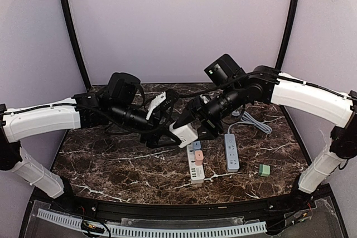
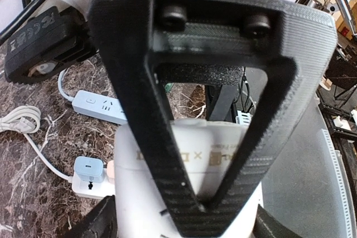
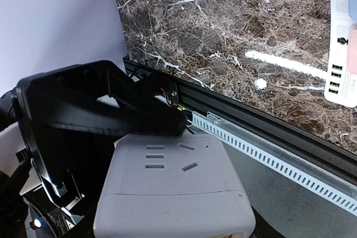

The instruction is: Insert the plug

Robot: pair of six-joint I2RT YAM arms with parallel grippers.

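White plug block hangs in the air between my two arms, above the marble table. The face with the socket slots shows in the right wrist view.

Right gripper: one black finger lies flat on the block's upper edge. The other finger is hidden under the block. I read this as a pinch on the block.

Left gripper: the block fills the space behind its open-frame finger. I cannot tell whether the jaws press on the block or stand free of it.

White power strip lies on the table below and just beyond the right gripper's tips, with a pink and a blue adapter plugged in. Grey strip lies beside it, further to that gripper's right. Small green block sits beyond the grey strip, well apart from both grippers.
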